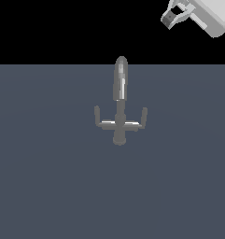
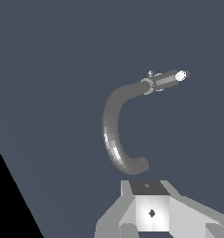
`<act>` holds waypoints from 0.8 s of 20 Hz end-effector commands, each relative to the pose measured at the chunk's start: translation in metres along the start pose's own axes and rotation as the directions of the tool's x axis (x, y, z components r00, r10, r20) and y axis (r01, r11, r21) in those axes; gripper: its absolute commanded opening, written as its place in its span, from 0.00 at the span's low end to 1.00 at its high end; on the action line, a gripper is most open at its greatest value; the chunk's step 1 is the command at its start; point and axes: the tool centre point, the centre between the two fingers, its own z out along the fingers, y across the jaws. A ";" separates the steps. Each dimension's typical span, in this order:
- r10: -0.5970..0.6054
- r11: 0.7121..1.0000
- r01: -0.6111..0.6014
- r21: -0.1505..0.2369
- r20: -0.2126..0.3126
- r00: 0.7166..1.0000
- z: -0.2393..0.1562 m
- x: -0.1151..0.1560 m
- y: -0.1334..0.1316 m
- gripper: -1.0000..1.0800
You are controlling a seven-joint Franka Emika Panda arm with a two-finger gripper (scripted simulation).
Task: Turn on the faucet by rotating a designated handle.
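1. On the dark grey floor (image 1: 48,186), near the middle of the exterior view: faucet (image 1: 120,100) standing upright, tall arched spout catching a bright streak of light, round base sitting lowest in that picture.
2. Across the stem, low down: thin crossbar stretching out to both sides, each end turning up into a short peg.
3. Toward the exterior view's left: left arm of the crossbar (image 1: 99,119) ending in its upturned tip, nothing touching it.
4. Toward the exterior view's right: handle (image 1: 141,118) lying level, peg tip pointing up, untouched and free on all sides.
5. Far up in the exterior view's right corner: gripper (image 1: 168,19) hanging against the black background, well apart from the faucet and higher than the top of the spout.
6. Two fingers showing a dark gap between them, closed at the tips and holding nothing.
7. Behind the fingers: pale boxy wrist body (image 1: 212,16) running out of the picture.
8. Through the wrist view: faucet (image 2: 114,132) showing as a curved shiny pipe seen from over it, base end bright, crossbar too foreshortened to make out clearly.
9. Closer to the wrist camera: light grey gripper (image 2: 151,218) parts framing the edge of the picture, clear of the spout.
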 end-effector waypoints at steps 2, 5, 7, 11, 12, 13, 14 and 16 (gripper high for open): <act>0.027 0.997 -0.029 0.070 0.027 0.999 0.007 0.019 0.012 0.00; 0.050 0.990 -0.056 0.128 0.052 0.997 0.014 0.034 0.022 0.00; 0.064 0.983 -0.075 0.167 0.070 0.995 0.019 0.044 0.028 0.00; 0.092 0.962 -0.116 0.246 0.109 0.990 0.032 0.064 0.042 0.00; 0.098 0.956 -0.127 0.265 0.120 0.988 0.035 0.069 0.045 0.00; 0.104 0.949 -0.138 0.285 0.130 0.986 0.039 0.074 0.049 0.00; 0.110 0.941 -0.149 0.304 0.141 0.984 0.043 0.079 0.052 0.00; 0.122 0.923 -0.173 0.343 0.164 0.979 0.051 0.089 0.059 0.00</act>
